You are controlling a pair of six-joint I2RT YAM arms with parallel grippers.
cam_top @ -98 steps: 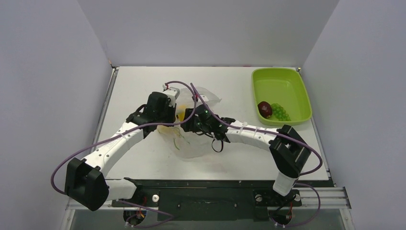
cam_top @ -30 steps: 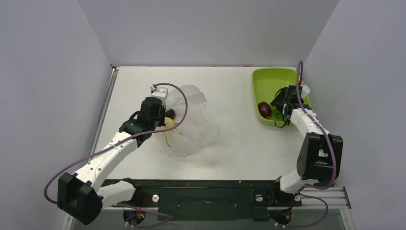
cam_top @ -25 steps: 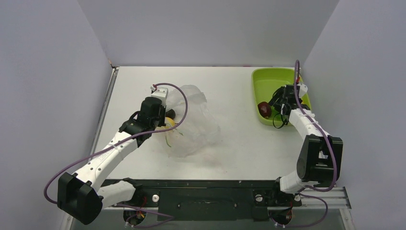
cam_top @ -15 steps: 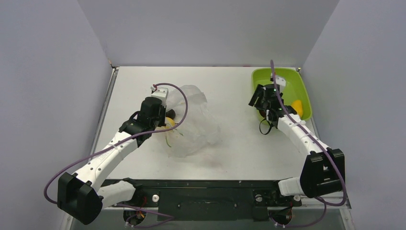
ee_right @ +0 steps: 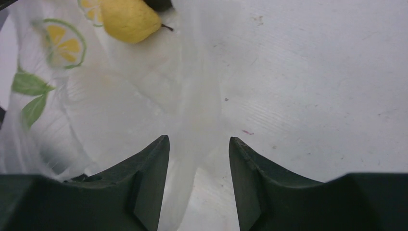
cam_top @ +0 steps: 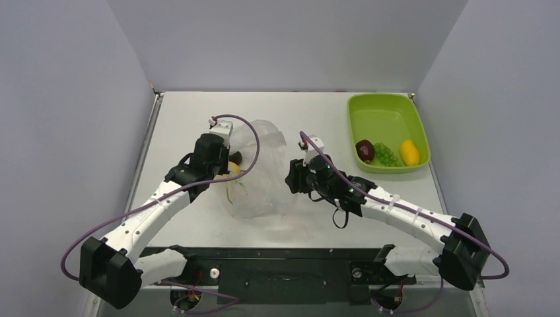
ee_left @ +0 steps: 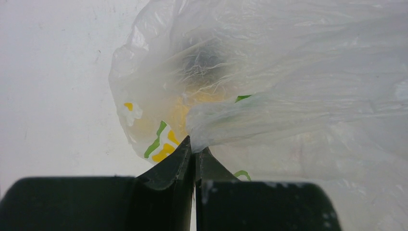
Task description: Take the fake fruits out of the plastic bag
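Note:
The clear lemon-printed plastic bag lies crumpled at the table's middle. My left gripper is shut on a fold of its film at the left side; in the left wrist view the fingertips pinch the film, with a yellowish fruit dim behind it. A yellow pear-shaped fake fruit lies inside the bag. My right gripper stands open at the bag's right edge, a loose fold of film between its fingers. A dark red fruit, green grapes and a yellow-orange fruit lie in the tray.
The lime-green tray stands at the back right near the right wall. Grey walls close in the table on the left, the back and the right. Bare white tabletop lies right of the bag.
My right arm has swung left from the tray to the bag's right edge, leaving a yellow-orange fruit in the tray. My left gripper has kept its pinch on the bag.

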